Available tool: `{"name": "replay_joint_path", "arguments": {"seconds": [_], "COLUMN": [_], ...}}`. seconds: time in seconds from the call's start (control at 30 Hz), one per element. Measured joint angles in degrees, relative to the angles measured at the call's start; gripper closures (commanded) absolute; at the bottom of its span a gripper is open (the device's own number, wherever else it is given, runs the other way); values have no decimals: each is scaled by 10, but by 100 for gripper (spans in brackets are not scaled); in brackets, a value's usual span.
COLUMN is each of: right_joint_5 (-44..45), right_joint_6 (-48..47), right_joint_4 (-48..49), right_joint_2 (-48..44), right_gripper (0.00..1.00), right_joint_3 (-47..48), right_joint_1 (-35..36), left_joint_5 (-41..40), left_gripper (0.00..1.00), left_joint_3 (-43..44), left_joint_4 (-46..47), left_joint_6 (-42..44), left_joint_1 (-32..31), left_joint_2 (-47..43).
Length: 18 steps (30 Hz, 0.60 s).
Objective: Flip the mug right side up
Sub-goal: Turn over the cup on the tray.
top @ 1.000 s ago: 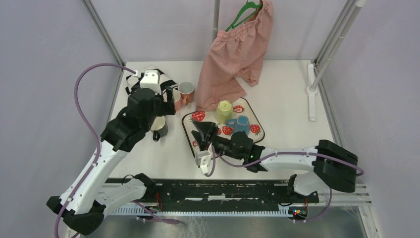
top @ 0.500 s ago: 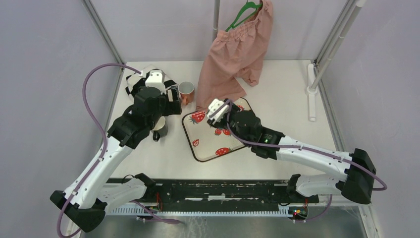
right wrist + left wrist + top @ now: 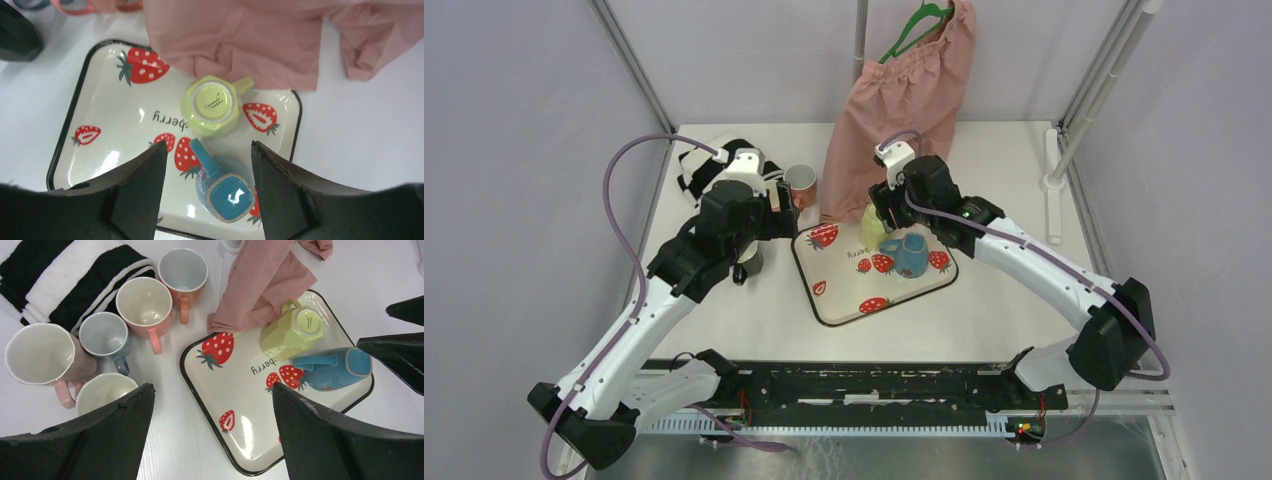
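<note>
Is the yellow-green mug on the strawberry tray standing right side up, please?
No, the yellow-green mug sits mouth-down on the tray, its printed base facing up toward the right wrist camera.

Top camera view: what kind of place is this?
Likely a robot test booth, not a kitchen: a white table boxed by plain panels, a strawberry tray with a blue mug, pink shorts on a hanger.

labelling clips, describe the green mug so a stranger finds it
Look at the strawberry tray mid-table. At its far edge, beside the pink cloth, stands the green mug. Base up, it is the only pale yellow-green, faceted mug.
</note>
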Motion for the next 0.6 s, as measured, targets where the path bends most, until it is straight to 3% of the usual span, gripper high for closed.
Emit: {"name": "replay_joint_path", "arguments": {"seconds": [0.37,0.6], "right_joint_5": [-45,-57], "right_joint_6": [-21,-59], "right_joint_4": [-138,-186], "right_joint_2": [110,186], "right_gripper": [31,38], "right_joint_3": [68,98], "right_joint_1": [-28,-37], "left_joint_5": [5,-1], "left_gripper": [7,7], "left_joint_3": [-23,-33], "left_joint_4": [3,2], "left_joint_6": [-13,-16], "left_joint_1": [0,0], "left_joint_2": [11,10]}}
